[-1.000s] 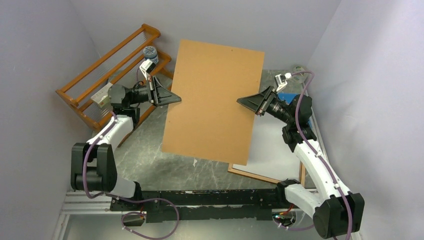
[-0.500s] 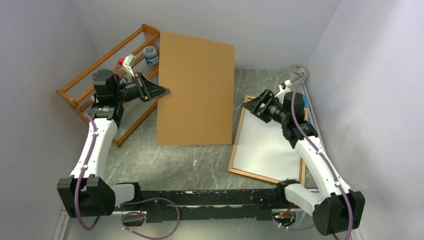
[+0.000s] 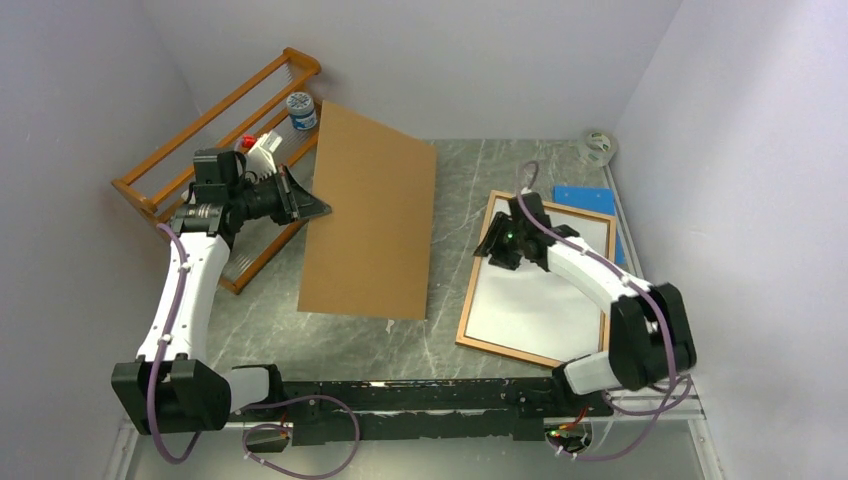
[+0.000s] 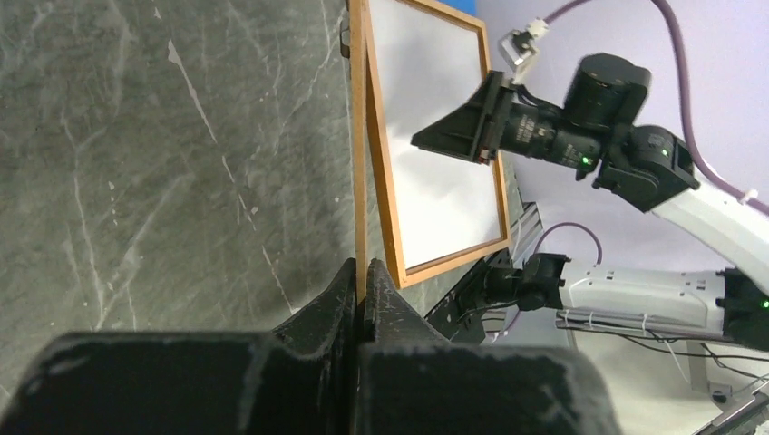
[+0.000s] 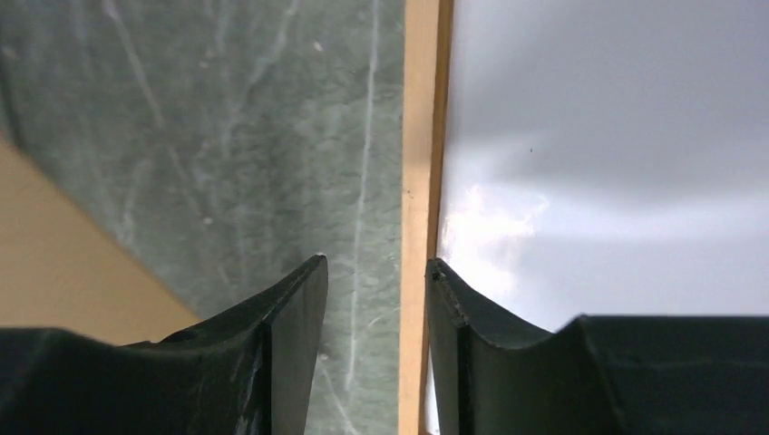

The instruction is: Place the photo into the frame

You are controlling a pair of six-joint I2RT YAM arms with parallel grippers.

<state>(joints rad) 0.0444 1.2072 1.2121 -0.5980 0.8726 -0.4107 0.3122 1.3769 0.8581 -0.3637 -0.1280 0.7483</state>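
While pinching the left edge of the plain brown backing board (image 3: 370,230) in the tightly closed fingers (image 4: 326,308) of the left gripper (image 3: 322,208), holds that board steeply tilted above the tabletop (image 3: 340,345), just beside an orange wooden rack (image 3: 160,185); cannot tell whether the lower edge touches down.

Hovers with the right gripper (image 3: 497,243) low over the frame (image 3: 474,285), lying flat on the right side of the tabletop, with fingers (image 5: 290,308) partly spread astride the frame's left rail and gripping nothing.

Shows the photo (image 3: 540,300), judging by the plain white face, already resting back-up inside the frame and filling it from rail to rail; cannot confirm the printed side from here. Leaves a smaller blue sheet (image 3: 585,198) at the frame's far corner, out of play.

Risks a skewed landing when bringing the board across: gripped by one edge only, could swing or sag and catch on a rail rather than drop inside. Could nudge the frame sideways, or ruck the photo's edge, if lowering the right fingers any further onto that rail. Could trap those fingers under the board if not cleared first. May also lose the board from so thin a pinch, dropping it flat and shifting the photo.
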